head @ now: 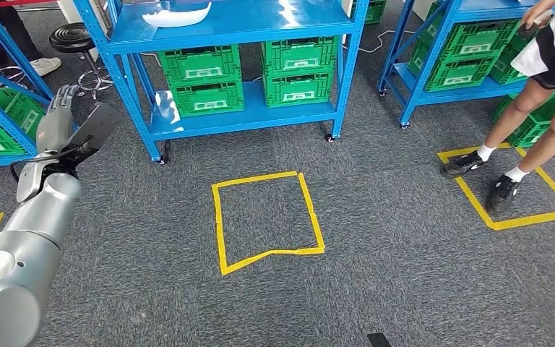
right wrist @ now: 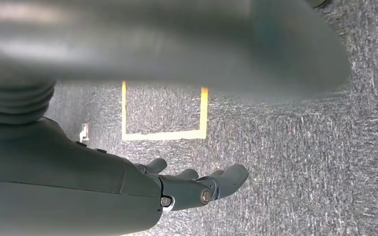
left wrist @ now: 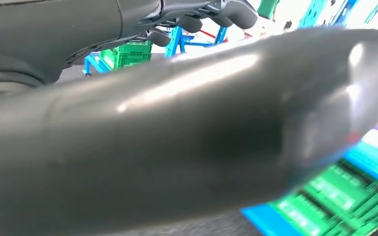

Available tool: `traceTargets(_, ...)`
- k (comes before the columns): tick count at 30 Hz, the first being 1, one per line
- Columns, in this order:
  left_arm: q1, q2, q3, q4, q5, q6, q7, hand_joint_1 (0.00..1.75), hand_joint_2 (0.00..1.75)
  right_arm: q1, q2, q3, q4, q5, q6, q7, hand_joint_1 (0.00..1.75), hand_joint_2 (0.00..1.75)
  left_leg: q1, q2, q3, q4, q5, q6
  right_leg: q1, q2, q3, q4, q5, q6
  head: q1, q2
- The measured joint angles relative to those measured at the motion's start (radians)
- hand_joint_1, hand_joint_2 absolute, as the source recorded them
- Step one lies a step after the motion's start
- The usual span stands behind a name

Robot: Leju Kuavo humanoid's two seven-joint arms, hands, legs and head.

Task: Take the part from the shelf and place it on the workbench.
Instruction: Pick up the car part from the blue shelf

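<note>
Silver arm raised at the left of the head view, its left hand (head: 56, 119) up beside a dark grey flat mount fixed at the wrist — the fingers point upward along it. In the left wrist view the hand's own thumb is a broad, glossy dark surface right in front of the camera, with the dark fingers (left wrist: 226, 12) reaching out open beyond it, so the hand holds nothing. Straight ahead stands a blue shelf (head: 246, 116) with green crates (head: 202, 79) on its lower level and a white moulded piece (head: 177, 14) on the upper one. A yellow taped square (head: 267, 217) marks the grey carpet in front of it. A person (head: 542, 87) in dark shoes stands on another taped square at the right. The right hand (right wrist: 192, 187) hangs over the carpet, fingers loosely apart, holding nothing
</note>
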Motion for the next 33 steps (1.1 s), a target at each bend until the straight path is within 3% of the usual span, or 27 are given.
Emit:
traceTargets(2, -0.006, 0.007, -0.040, 0.002, -0.008, -0.024, 0.020, 0.00, 0.00, -0.003, 0.002, -0.003, 0.000, 0.002, -0.002, 0.001, 0.00, 1.75, 0.002, 0.002, 0.003, -0.011, 0.004, 0.007, -0.001, -0.001, 0.000, -0.004, 0.001, 0.006, 0.000, 0.000)
traceTargets(4, -0.014, 0.009, -0.074, 0.002, -0.011, -0.042, 0.028, 0.00, 0.00, -0.007, 0.001, -0.005, 0.000, 0.002, -0.004, 0.000, 0.00, 1.75, 0.010, 0.006, 0.013, -0.032, 0.010, 0.014, 0.001, -0.010, -0.021, 0.029, -0.012, 0.010, 0.002, 0.000)
traceTargets(7, -0.023, 0.010, -0.110, 0.006, -0.013, -0.057, 0.033, 0.00, 0.00, -0.009, 0.001, -0.009, 0.000, 0.000, -0.006, 0.000, 0.00, 1.75, 0.014, 0.012, 0.022, -0.040, 0.004, 0.019, -0.001, -0.023, -0.138, 0.218, -0.070, 0.016, 0.006, 0.000)
traceTargets(8, -0.023, 0.010, -0.121, 0.009, -0.014, -0.060, 0.035, 0.00, 0.00, -0.008, 0.001, -0.010, 0.001, -0.002, -0.006, 0.000, 0.00, 1.75, 0.015, 0.013, 0.025, -0.040, -0.001, 0.018, -0.004, -0.024, -0.177, 0.270, -0.074, 0.018, 0.006, 0.000)
traceTargets(9, -0.023, 0.008, -0.131, 0.010, -0.015, -0.062, 0.036, 0.00, 0.00, -0.006, 0.001, -0.012, 0.001, -0.004, -0.007, 0.000, 0.00, 1.75, 0.017, 0.013, 0.030, -0.038, -0.007, 0.015, -0.006, -0.025, -0.199, 0.287, -0.058, 0.021, 0.006, 0.000)
traceTargets(10, -0.023, 0.007, -0.140, 0.011, -0.016, -0.062, 0.038, 0.00, 0.00, -0.005, 0.001, -0.013, 0.001, -0.006, -0.008, -0.001, 0.00, 1.75, 0.020, 0.013, 0.038, -0.036, -0.015, 0.010, -0.009, -0.027, -0.201, 0.262, -0.022, 0.024, 0.006, 0.000)
traceTargets(12, -0.024, 0.004, -0.154, 0.012, -0.017, -0.062, 0.043, 0.00, 0.00, -0.003, 0.001, -0.017, 0.002, -0.008, -0.009, -0.003, 0.00, 1.75, 0.028, 0.015, 0.057, -0.029, -0.039, -0.005, -0.014, -0.038, -0.160, 0.140, 0.062, 0.034, 0.006, 0.000)
traceTargets(13, -0.025, 0.003, -0.160, 0.012, -0.016, -0.061, 0.046, 0.00, 0.00, -0.003, 0.002, -0.019, 0.004, -0.010, -0.010, -0.004, 0.00, 1.75, 0.029, 0.016, 0.062, -0.024, -0.052, -0.015, -0.014, -0.043, -0.135, 0.082, 0.078, 0.035, 0.009, 0.000)
traceTargets(14, -0.026, 0.002, -0.166, 0.013, -0.014, -0.061, 0.049, 0.00, 0.00, -0.003, 0.003, -0.021, 0.005, -0.012, -0.011, -0.006, 0.00, 1.75, 0.028, 0.017, 0.065, -0.022, -0.063, -0.023, -0.013, -0.047, -0.118, 0.049, 0.077, 0.029, 0.010, 0.000)
traceTargets(17, -0.028, -0.003, -0.181, 0.012, -0.009, -0.059, 0.056, 0.00, 0.00, -0.002, 0.005, -0.028, 0.007, -0.016, -0.014, -0.009, 0.00, 1.75, 0.023, 0.019, 0.082, -0.036, -0.080, -0.042, -0.010, -0.047, -0.101, 0.041, 0.036, -0.008, 0.009, 0.000)
traceTargets(19, -0.032, -0.007, -0.188, 0.010, -0.007, -0.058, 0.060, 0.00, 0.00, -0.001, 0.005, -0.030, 0.007, -0.016, -0.015, -0.012, 0.00, 1.75, 0.025, 0.018, 0.081, -0.008, -0.093, -0.051, -0.010, -0.041, -0.080, 0.039, 0.017, -0.024, 0.004, 0.000)
traceTargets(20, -0.033, -0.008, -0.190, 0.009, -0.007, -0.057, 0.061, 0.00, 0.00, -0.001, 0.005, -0.031, 0.007, -0.016, -0.015, -0.013, 0.00, 1.75, 0.025, 0.017, 0.055, 0.041, -0.106, -0.053, -0.011, -0.037, -0.065, 0.035, 0.008, -0.030, 0.001, 0.000)
traceTargets(21, -0.033, -0.008, -0.192, 0.010, -0.006, -0.057, 0.061, 0.00, 0.00, 0.000, 0.005, -0.032, 0.007, -0.016, -0.015, -0.013, 0.00, 1.75, 0.024, 0.015, 0.009, 0.113, -0.123, -0.052, -0.010, -0.034, -0.050, 0.030, -0.003, -0.035, -0.001, 0.000)
traceTargets(23, -0.023, -0.008, -0.194, 0.015, -0.005, -0.057, 0.063, 0.00, 0.00, 0.003, 0.005, -0.034, 0.007, -0.016, -0.015, -0.012, 0.00, 1.75, 0.021, 0.013, -0.108, 0.255, -0.140, -0.049, -0.006, -0.027, -0.016, 0.022, -0.028, -0.040, -0.003, 0.000)
traceTargets(24, -0.016, -0.008, -0.195, 0.018, -0.005, -0.057, 0.064, 0.00, 0.00, 0.006, 0.005, -0.035, 0.008, -0.016, -0.015, -0.012, 0.00, 1.75, 0.020, 0.012, -0.156, 0.288, -0.119, -0.045, -0.003, -0.023, 0.005, 0.018, -0.042, -0.041, -0.004, 0.000)
traceTargets(25, -0.012, -0.008, -0.196, 0.021, -0.005, -0.057, 0.064, 0.00, 0.00, 0.008, 0.005, -0.036, 0.008, -0.016, -0.015, -0.011, 0.00, 1.75, 0.018, 0.011, -0.185, 0.278, -0.069, -0.038, -0.001, -0.019, 0.029, 0.016, -0.059, -0.041, -0.004, 0.000)
traceTargets(26, -0.009, -0.007, -0.198, 0.023, -0.005, -0.057, 0.064, 0.00, 0.00, 0.011, 0.005, -0.037, 0.008, -0.016, -0.015, -0.011, 0.00, 1.75, 0.015, 0.009, -0.196, 0.227, 0.007, -0.030, 0.002, -0.016, 0.056, 0.013, -0.077, -0.041, -0.004, 0.000)
traceTargets(28, -0.004, -0.002, -0.201, 0.029, -0.005, -0.057, 0.065, 0.00, 0.00, 0.013, 0.006, -0.037, 0.010, -0.016, -0.015, -0.012, 0.00, 1.75, 0.004, 0.005, -0.186, 0.122, 0.131, -0.012, 0.003, -0.011, 0.104, -0.003, -0.109, -0.037, -0.001, 0.000)
traceTargets(29, -0.001, 0.001, -0.203, 0.033, -0.005, -0.058, 0.067, 0.00, 0.00, 0.012, 0.007, -0.037, 0.012, -0.016, -0.015, -0.011, 0.00, 1.75, -0.004, 0.003, -0.174, 0.090, 0.158, -0.004, 0.000, -0.008, 0.124, -0.015, -0.119, -0.031, 0.000, 0.000)
traceTargets(31, -0.003, 0.004, -0.208, 0.036, -0.003, -0.059, 0.072, 0.00, 0.00, 0.007, 0.009, -0.038, 0.016, -0.015, -0.015, -0.011, 0.00, 1.75, -0.017, 0.002, -0.148, 0.070, 0.142, 0.009, -0.004, -0.006, 0.153, -0.036, -0.121, -0.018, -0.003, 0.000)
traceTargets(33, -0.017, 0.003, -0.210, 0.028, 0.000, -0.056, 0.072, 0.00, 0.00, 0.004, 0.010, -0.038, 0.016, -0.014, -0.014, -0.011, 0.00, 0.87, -0.013, 0.003, -0.099, 0.014, 0.098, 0.021, -0.003, -0.009, 0.137, 0.005, -0.086, -0.006, -0.007, 0.000)
